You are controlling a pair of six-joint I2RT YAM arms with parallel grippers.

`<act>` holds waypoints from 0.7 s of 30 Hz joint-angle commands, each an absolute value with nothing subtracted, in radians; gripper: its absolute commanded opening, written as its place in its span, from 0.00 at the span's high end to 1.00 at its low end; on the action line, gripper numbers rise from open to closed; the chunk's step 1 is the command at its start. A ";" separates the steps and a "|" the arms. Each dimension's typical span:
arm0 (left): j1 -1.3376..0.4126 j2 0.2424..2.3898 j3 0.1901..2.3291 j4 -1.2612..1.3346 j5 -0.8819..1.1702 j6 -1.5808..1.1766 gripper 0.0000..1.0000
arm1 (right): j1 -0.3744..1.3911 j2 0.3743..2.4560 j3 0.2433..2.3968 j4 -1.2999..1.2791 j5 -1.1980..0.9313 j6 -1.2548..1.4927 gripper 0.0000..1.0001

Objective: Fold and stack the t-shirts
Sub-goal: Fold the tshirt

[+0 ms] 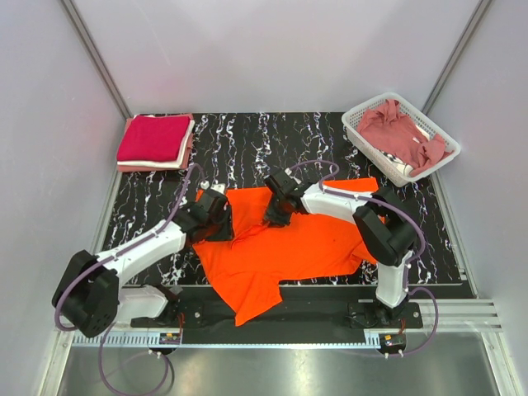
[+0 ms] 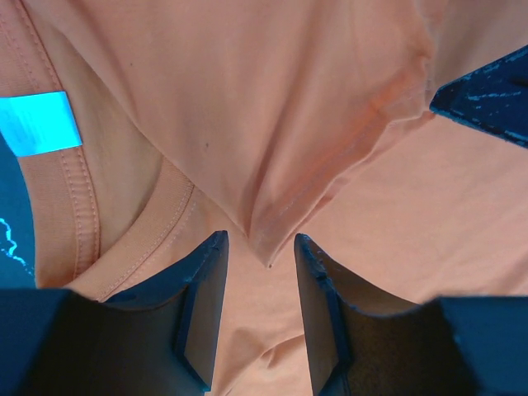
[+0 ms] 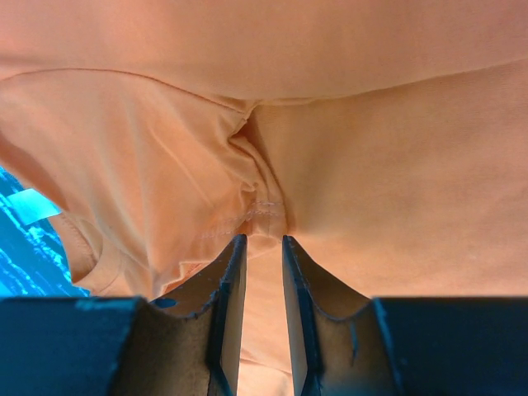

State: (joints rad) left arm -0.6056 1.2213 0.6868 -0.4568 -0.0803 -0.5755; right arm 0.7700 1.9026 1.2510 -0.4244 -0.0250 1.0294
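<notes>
orange t-shirt [image 1: 305, 243] | ridge inside left hand [image 2: 257, 247], grip unclear | right hand [image 3: 260, 247] part open over a bunch

2 arms, same build. Left arm [image 1: 144, 246] and right arm [image 1: 334, 200]: white link shells, chunky black joint housings. A purple cable [image 1: 188, 183] loops along each. Black base plate [image 1: 375, 313] under each. Left hand [image 2: 257, 247] and right hand [image 3: 264, 247]: 2 flat dark fingers each, rough-edged inner pads.
</notes>
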 commanded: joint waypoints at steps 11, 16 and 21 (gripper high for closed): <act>-0.580 1.273 0.698 -0.386 -0.110 -0.572 0.59 | 0.784 1.930 1.290 -0.420 -0.006 1.013 0.97; -0.520 1.264 0.729 -0.414 -0.042 -0.520 0.58 | 0.784 1.884 1.273 -0.422 0.026 0.999 1.00; -0.496 1.243 0.701 -0.420 -0.089 -0.488 0.58 | 0.784 1.838 1.252 -0.422 0.028 0.986 1.00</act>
